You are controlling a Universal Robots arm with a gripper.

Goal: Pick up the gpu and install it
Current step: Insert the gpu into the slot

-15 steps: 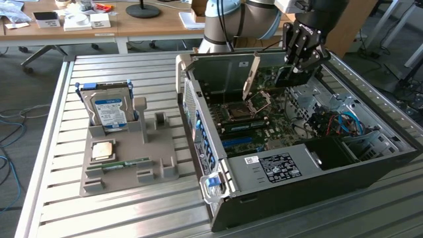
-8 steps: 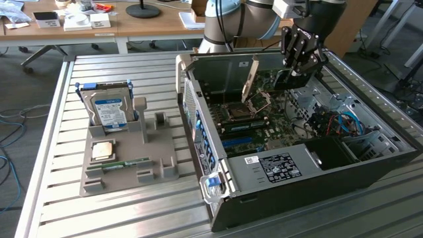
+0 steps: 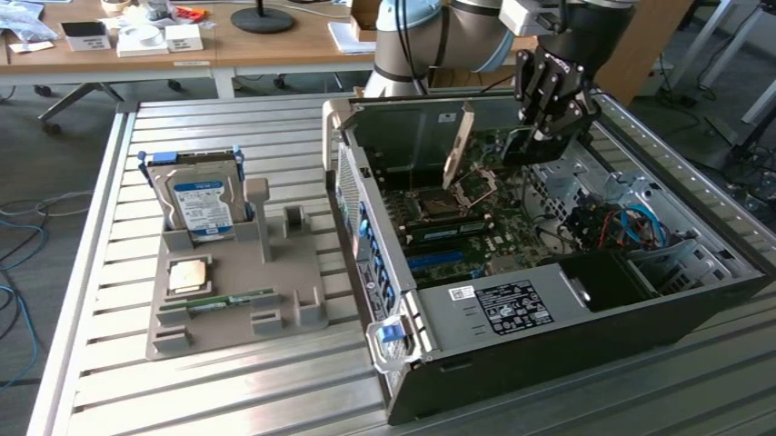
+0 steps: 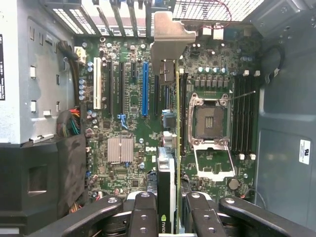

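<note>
The gpu (image 4: pixel 168 173) appears edge-on in the wrist view, a thin dark card with a green logo near my fingers and its silvery bracket (image 4: pixel 170 39) at the far end, by the case's rear slots. My gripper (image 4: pixel 170 210) is shut on the card, one finger (image 4: pixel 143 215) on each face. The card hangs over the green motherboard (image 4: pixel 123 113), between the blue slot (image 4: pixel 144 89) and the CPU socket (image 4: pixel 210 121). I cannot tell whether it touches a slot. In the exterior view my gripper (image 3: pixel 533 145) reaches down into the open computer case (image 3: pixel 606 300), with the bracket (image 3: pixel 457 145) toward the case's rear wall.
On the exterior view's left, a grey fixture (image 3: pixel 243 282) on the slatted metal table holds a hard drive (image 3: pixel 200 204), a green memory stick (image 3: pixel 218 302) and a small chip (image 3: pixel 185 274). Inside the case are cables (image 3: pixel 631 227) and a black power supply (image 3: pixel 522 304).
</note>
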